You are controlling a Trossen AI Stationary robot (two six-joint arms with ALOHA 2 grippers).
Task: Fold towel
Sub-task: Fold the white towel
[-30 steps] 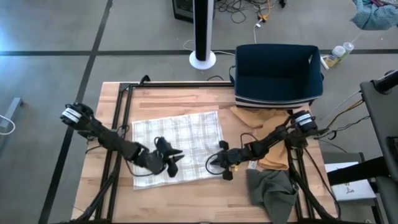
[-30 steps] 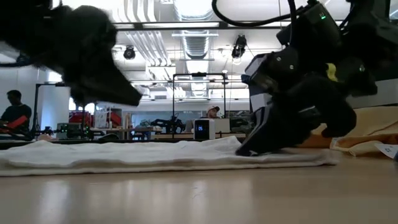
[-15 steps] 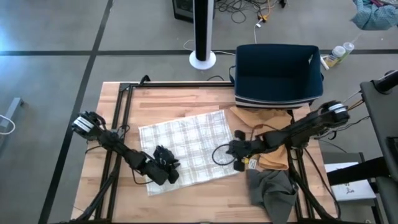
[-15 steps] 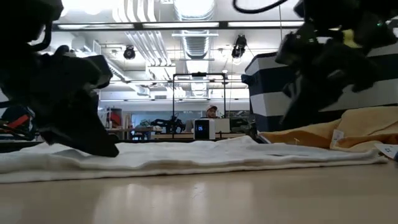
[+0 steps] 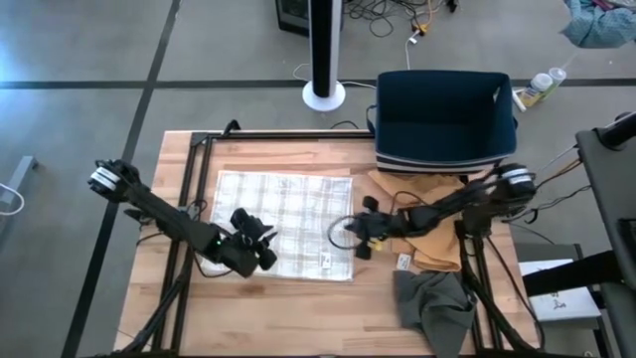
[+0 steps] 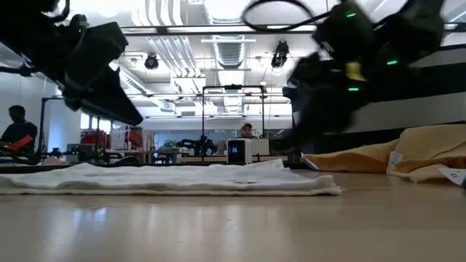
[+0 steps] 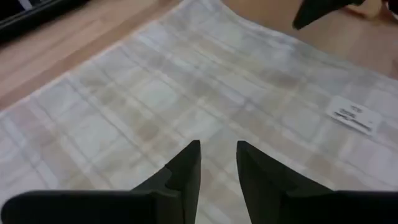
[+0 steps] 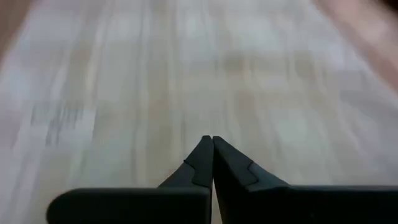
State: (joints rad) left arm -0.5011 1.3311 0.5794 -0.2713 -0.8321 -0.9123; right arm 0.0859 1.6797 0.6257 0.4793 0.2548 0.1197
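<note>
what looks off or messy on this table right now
Nothing damaged or spilled. The white plaid towel lies flat and roughly square to the wooden table. The only clutter is a crumpled tan cloth and a grey cloth bunched at the right edge, the grey one hanging over it.

A robotics lab: a light wooden worktable [image 5: 298, 298] on grey concrete floor, exposed ceiling ducts [image 6: 229, 11], far benches with monitors [image 6: 239, 151].

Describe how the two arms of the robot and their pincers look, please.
Both arms are dark, almost black, slim and jointed, each with a pale ring near the shoulder. The left pincer has two flat, black, tapering fingers. The right pincer has the same black fingers, ending in narrow tips. A thin black cable loops beside the right arm.
</note>
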